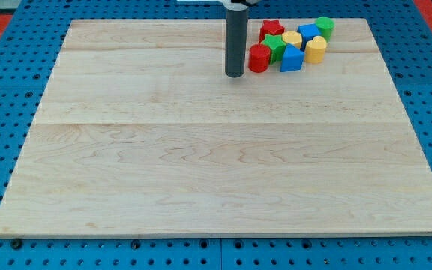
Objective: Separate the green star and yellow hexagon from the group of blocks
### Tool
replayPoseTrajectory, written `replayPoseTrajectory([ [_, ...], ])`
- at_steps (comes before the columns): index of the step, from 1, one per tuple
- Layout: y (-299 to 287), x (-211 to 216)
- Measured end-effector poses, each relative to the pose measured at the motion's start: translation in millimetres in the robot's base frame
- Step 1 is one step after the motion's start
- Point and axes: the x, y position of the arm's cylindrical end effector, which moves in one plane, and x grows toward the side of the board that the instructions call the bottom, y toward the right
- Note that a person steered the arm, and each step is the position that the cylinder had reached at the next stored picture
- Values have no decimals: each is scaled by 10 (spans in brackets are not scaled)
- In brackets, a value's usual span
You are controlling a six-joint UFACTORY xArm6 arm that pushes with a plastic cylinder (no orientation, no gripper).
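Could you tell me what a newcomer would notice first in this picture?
A tight cluster of coloured blocks near the view's top right, including a red cylinder, green star and yellow hexagon. My tip stands just left of the red cylinder on the wooden board.

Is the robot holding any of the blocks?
No, nothing is held. My tip is only a rod; it stands just to the view's left of the red block, at the group's edge.

my tip [235, 74] rests on the board, rod standing upright.
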Motion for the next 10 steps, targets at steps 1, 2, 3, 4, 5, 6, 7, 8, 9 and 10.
replayPoseTrajectory([
  [1, 0, 0],
  [2, -15, 0],
  [3, 63, 0],
  [4, 582, 28],
  [5, 1163, 199],
  [6, 2043, -194],
  [7, 2368, -939],
  [8, 2617, -1427],
  [9, 2296, -1345],
  [10, 1830, -1306],
])
